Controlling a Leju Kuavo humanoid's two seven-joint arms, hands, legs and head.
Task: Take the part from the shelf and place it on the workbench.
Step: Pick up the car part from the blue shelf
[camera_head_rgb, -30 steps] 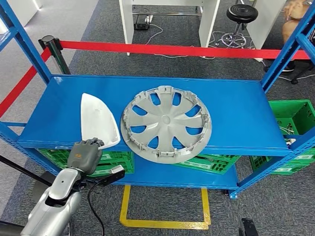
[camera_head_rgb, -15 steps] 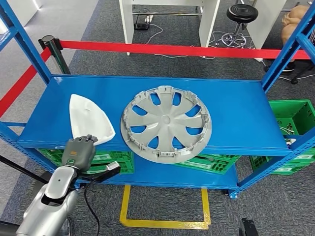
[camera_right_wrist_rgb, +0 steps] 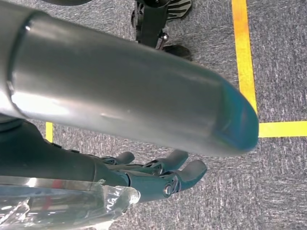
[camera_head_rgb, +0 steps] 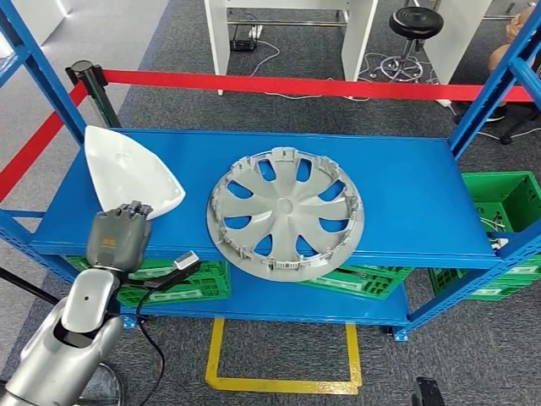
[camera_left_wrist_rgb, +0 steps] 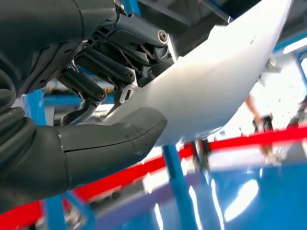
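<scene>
Left robot hand (camera_head_rgb: 118, 237) is what I watch first from the head view: it grips the near edge of the white part (camera_head_rgb: 131, 170), which is raised off the blue shelf (camera_head_rgb: 408, 190) and tilted over the shelf's left end, its pointed tip toward the upright post. Beside it on the shelf lies a grey wheel cover (camera_head_rgb: 285, 211), flat and apart from the part. Green crates (camera_head_rgb: 504, 199) sit on the level below and to the right, and a red barrier tape (camera_head_rgb: 281, 85) runs behind the rack. On the left wrist view I see the thick grey thumb (camera_left_wrist_rgb: 108, 141) pressed under the white part (camera_left_wrist_rgb: 217, 81) with the darker fingers (camera_left_wrist_rgb: 105, 67) closed over its upper face, so the hold is firm on both sides. On the right wrist view, the right robot hand (camera_right_wrist_rgb: 159, 175) hangs over grey carpet with a yellow floor line (camera_right_wrist_rgb: 246, 62); its fingers are apart and hold nothing.
</scene>
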